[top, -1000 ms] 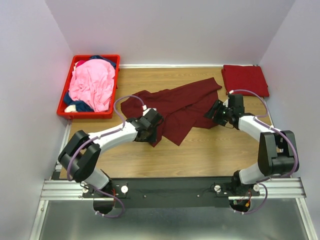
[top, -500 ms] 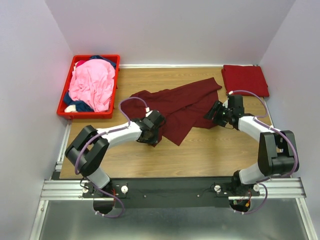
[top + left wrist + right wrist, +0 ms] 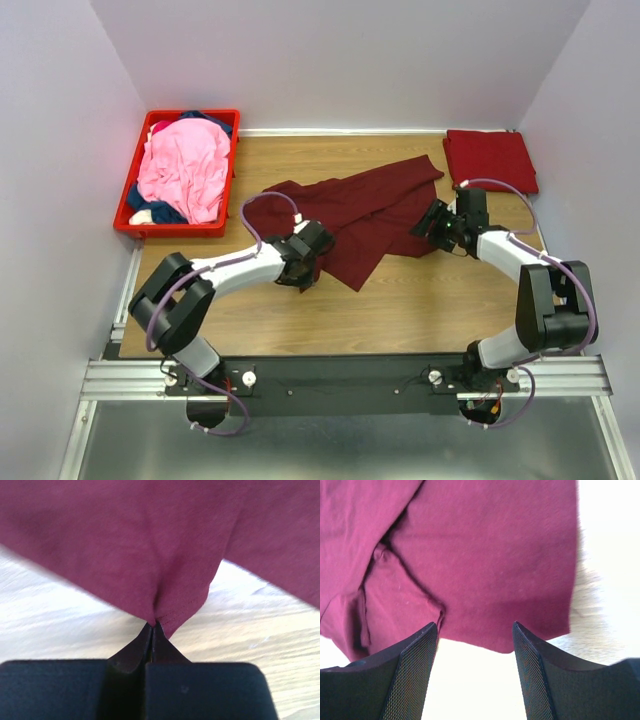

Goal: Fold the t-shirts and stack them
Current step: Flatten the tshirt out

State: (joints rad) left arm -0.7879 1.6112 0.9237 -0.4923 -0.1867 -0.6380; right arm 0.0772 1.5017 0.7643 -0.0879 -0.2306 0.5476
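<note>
A crumpled pink cloth t-shirt (image 3: 185, 168) is heaped over navy cloth (image 3: 167, 211) in the rigid red plastic crate (image 3: 128, 224). The dark maroon cloth t-shirt (image 3: 362, 208) is spread on the wooden table (image 3: 420, 300), its hem pinched by the left gripper (image 3: 152, 625); the right gripper (image 3: 474, 625) is held wide.

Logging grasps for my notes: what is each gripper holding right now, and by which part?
The left gripper pinches the maroon t-shirt at a stitched hem edge. The right gripper is open and holds nothing.

We see a spread shirt (image 3: 360, 205) mid tabletop (image 3: 420, 300), a crate (image 3: 135, 225) holding heaped shirts (image 3: 185, 170) far left, and a folded shirt (image 3: 490, 158) far right. The left end effector (image 3: 302, 266) sits at the spread shirt's near edge, the right end effector (image 3: 432, 225) at its right edge.
</note>
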